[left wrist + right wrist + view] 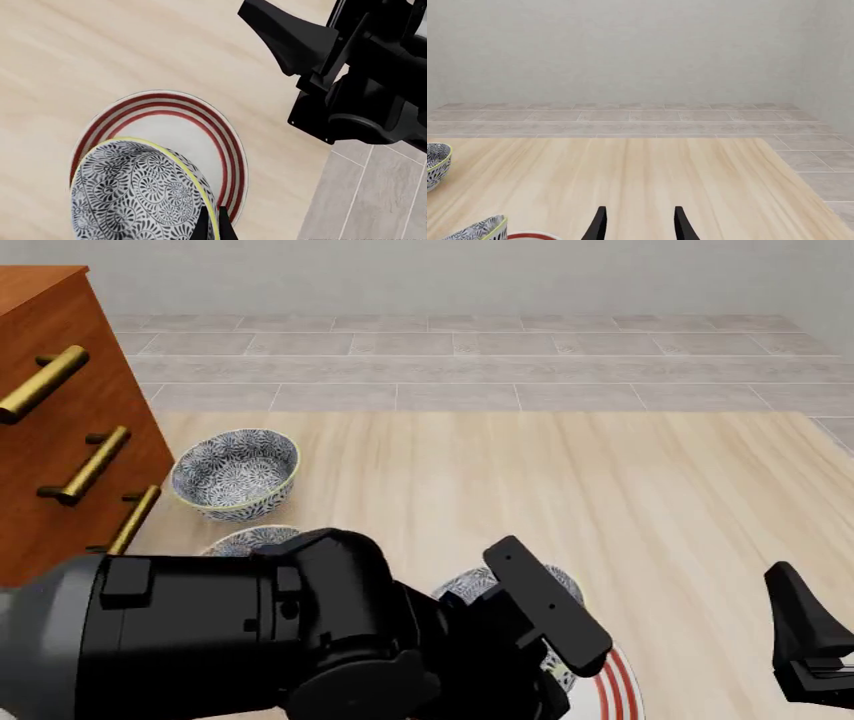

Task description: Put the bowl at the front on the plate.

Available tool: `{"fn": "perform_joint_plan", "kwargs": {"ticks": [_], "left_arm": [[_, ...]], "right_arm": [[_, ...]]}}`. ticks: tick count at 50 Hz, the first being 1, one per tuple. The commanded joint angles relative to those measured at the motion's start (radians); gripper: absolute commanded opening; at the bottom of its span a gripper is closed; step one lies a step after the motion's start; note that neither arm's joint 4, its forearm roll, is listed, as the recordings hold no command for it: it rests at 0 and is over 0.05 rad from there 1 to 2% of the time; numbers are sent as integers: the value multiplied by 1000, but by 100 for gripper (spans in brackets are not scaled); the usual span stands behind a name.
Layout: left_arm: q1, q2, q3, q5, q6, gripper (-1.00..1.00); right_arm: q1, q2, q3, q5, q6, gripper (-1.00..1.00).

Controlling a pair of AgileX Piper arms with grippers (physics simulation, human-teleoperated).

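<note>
Grey tiled floor (454, 368) runs back to a pale wall behind the light wooden worktop (534, 490); a brown chest of drawers (54, 420) with brass handles stands at the far left; near it a patterned bowl at the back (236, 472) sits upright, and another patterned bowl (254, 537) just in front of it is half hidden by the bulky black left arm (240, 630); the left tool (212, 225) has its fingertips pressed on the yellow-green rim of the bowl (133, 192), one inside and one outside, pinching the wall; that bowl is over the plate (187, 130), tilted, covering part of the red rings, though whether it touches the plate I cannot tell; the right tool (637, 225) hangs apart near the worktop's right side, its two fingers spread with nothing between them
</note>
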Motion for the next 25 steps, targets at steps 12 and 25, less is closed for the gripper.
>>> {"fn": "perform_joint_plan", "kwargs": {"ticks": [12, 25], "left_arm": [[-3, 37, 20, -43, -3, -100], [-13, 66, 26, -64, -14, -100]], "right_arm": [[0, 0, 2, -3, 0, 100], [0, 0, 2, -3, 0, 100]]}}
